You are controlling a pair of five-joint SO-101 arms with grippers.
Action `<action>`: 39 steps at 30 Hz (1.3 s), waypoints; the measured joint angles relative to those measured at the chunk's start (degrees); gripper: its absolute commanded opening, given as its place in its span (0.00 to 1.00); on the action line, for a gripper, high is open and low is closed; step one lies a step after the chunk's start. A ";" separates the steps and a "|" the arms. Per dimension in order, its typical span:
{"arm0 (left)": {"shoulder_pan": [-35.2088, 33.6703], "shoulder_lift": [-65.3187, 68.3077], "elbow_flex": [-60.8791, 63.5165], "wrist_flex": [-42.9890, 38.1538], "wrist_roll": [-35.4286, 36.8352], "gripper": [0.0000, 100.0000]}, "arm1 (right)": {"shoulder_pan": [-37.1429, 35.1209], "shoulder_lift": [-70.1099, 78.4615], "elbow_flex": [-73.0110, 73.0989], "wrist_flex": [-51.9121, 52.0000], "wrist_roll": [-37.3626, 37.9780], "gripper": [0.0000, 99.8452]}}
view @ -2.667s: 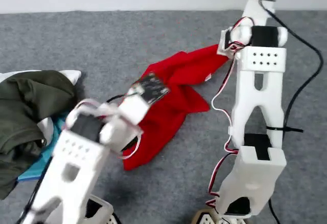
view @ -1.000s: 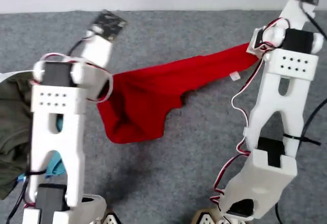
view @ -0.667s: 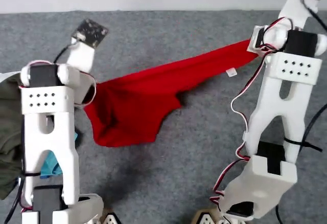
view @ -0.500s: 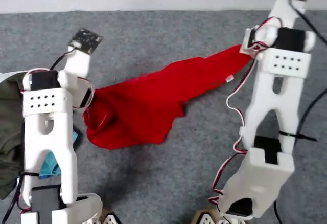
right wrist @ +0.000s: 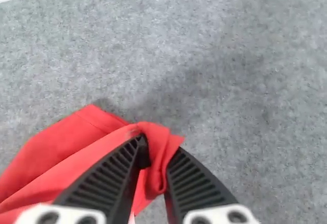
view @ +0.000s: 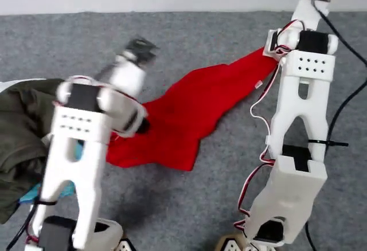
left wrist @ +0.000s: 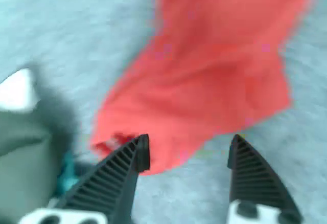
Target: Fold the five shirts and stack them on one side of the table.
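Letting go is the main change: half a second ago the left end effector (left wrist: 190, 144) was pinching the near-left end of the red shirt (view: 189, 108), which hung taut between the two arms. Now its jaws stand wide apart with nothing between them, hovering over the lower edge of the cloth. The left arm (view: 80, 142) has swung in toward the middle of the tabletop (view: 172, 39). The right arm (view: 298, 90) has eased slightly inward, and the garment has gone slack and dropped onto the grey surface.

The right end effector (right wrist: 156, 150) is closed tight on a bunched corner of the shirt at the far right end, so the fabric is anchored on that side alone.

As a judgement, this looks like the end of a stretch-and-lay-out step. The shirt is down, but no fold is made yet, and the left end effector probably needs a fresh hold on an edge.

The red shirt lies as a long diagonal band. It is narrow and gathered at the gripped corner, widening toward the near-left into a rumpled lobe with soft creases and an uneven hem. It is not flat.

Beside that lobe, at the left edge of the tabletop, a dark green shirt (view: 23, 119) sits crumpled in a heap, with bits of white and teal cloth showing around it, all unfolded.
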 measured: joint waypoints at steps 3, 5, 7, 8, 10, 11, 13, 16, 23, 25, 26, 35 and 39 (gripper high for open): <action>8.00 3.60 0.88 0.26 0.00 0.24 | -0.44 0.00 0.00 0.62 0.00 0.01; 12.48 7.56 1.49 0.26 0.18 0.25 | -0.62 0.00 0.00 0.62 0.00 0.01; 15.47 12.57 1.58 -0.62 0.18 0.25 | -0.62 0.00 0.00 0.62 0.00 0.01; 16.35 15.03 1.67 -1.14 0.18 0.25 | -0.53 0.00 0.00 0.62 0.00 0.01; 17.85 19.96 1.67 -2.90 0.35 0.25 | -0.53 0.00 0.00 0.62 0.00 0.01; 18.37 22.33 1.67 -3.96 0.35 0.25 | -0.53 0.00 0.00 0.62 0.00 0.01; 18.81 26.55 1.67 -6.15 0.44 0.25 | -0.53 0.00 0.00 0.62 0.00 0.01; 18.81 30.77 1.67 -9.05 0.62 0.25 | -0.62 0.00 0.00 0.62 0.00 0.01; 20.13 36.13 1.67 -15.21 2.55 0.25 | -0.62 0.00 0.00 0.62 0.00 0.01; 20.75 37.27 1.67 -16.70 3.08 0.24 | -0.62 0.00 0.00 0.62 0.00 0.01; 21.10 37.63 1.58 -16.97 3.25 0.24 | -0.62 0.00 0.00 0.62 0.00 0.01; 21.54 43.69 -4.48 -13.89 4.84 0.02 | -0.62 0.00 0.00 0.79 0.00 0.01; 21.63 44.40 -7.91 -11.34 4.92 0.01 | -0.53 0.00 0.00 4.84 0.00 0.01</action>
